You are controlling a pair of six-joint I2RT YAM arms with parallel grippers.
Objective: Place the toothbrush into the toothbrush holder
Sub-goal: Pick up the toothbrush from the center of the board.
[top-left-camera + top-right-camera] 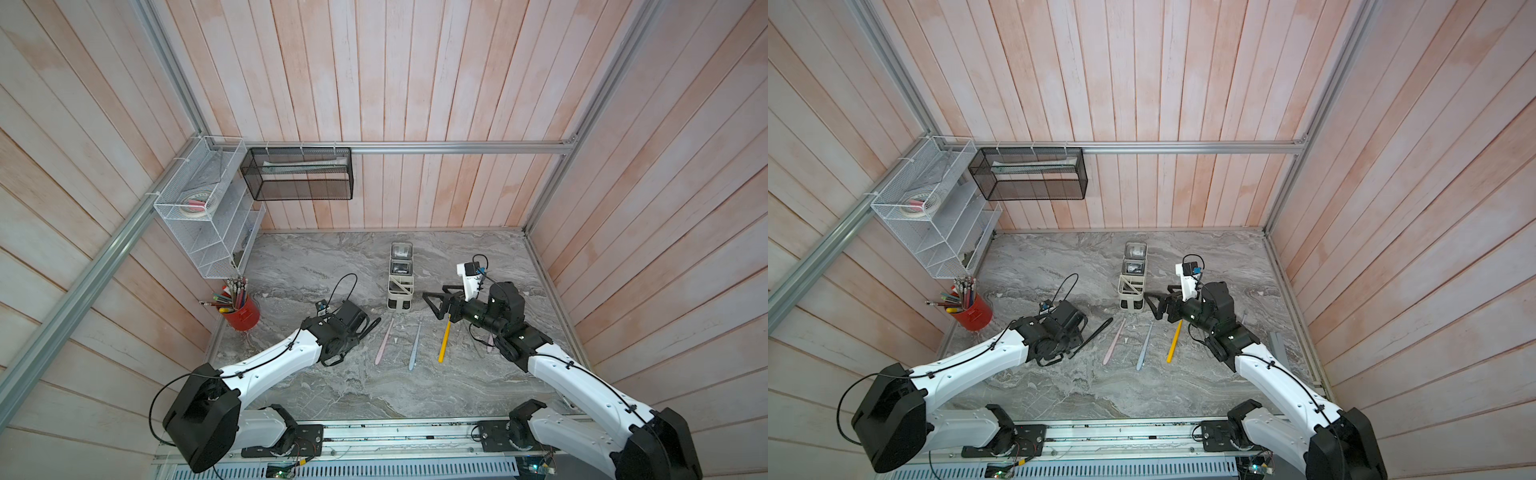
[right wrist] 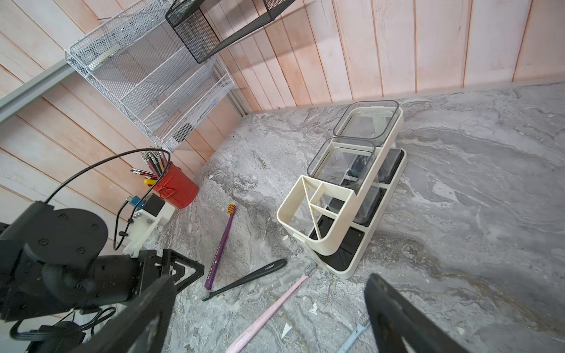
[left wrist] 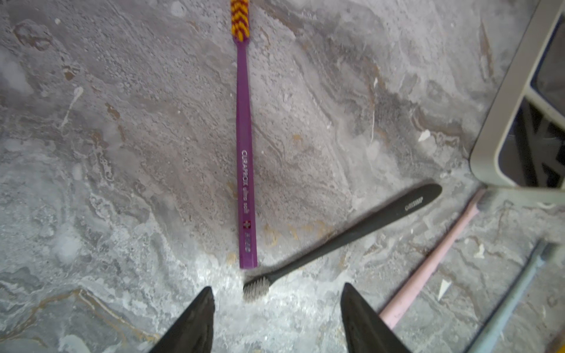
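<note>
marble table point(image 1: 332, 395) first, and nothing's gone in yet. the toothbrush holder point(image 1: 400, 306) stands upright mid-table, its divided near compartment empty as far as i can see. the right gripper point(image 2: 271, 278) hovers just right of it, fingers wide apart and empty. the left gripper point(image 3: 277, 287) hangs low, jaws parted, over the bristle end of the black toothbrush point(image 3: 351, 232), which lies flat, near-left of the holder. beside it lie the purple toothbrush point(image 3: 244, 137) and the pink toothbrush point(image 3: 434, 256). grab, lift and drop-in all remain, by my read.
</note>
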